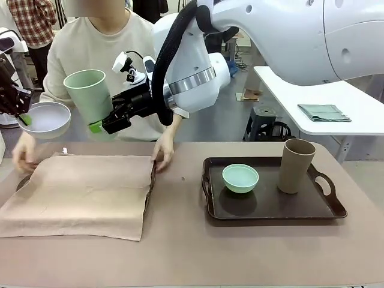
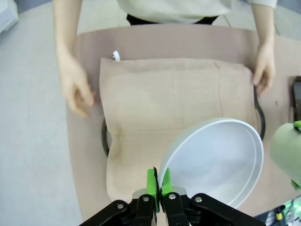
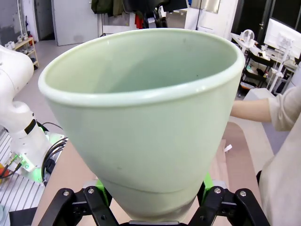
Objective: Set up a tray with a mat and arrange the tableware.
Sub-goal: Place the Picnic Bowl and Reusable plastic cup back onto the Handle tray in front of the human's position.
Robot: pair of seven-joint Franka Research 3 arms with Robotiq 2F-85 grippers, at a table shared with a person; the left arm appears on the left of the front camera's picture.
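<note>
fingers of the left gripper [image 2: 159, 182] pinch the rim of the white bowl [image 2: 216, 160] above the mat [image 2: 178, 94], right gripper [image 1: 96, 126] clamps the pale green cup [image 1: 87, 96] aloft, mint bowl [image 1: 240, 177] and tan cup [image 1: 296, 165] on the tray [image 1: 270, 209].

grey floor [image 1: 231, 129] | white side table [image 1: 288, 90] with folded cloth [image 1: 324, 112] | dark stool [image 1: 262, 123], possibly plastic

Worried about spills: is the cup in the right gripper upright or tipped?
Upright: the pale green cup points mouth-up, the right gripper clamping its base.
</note>
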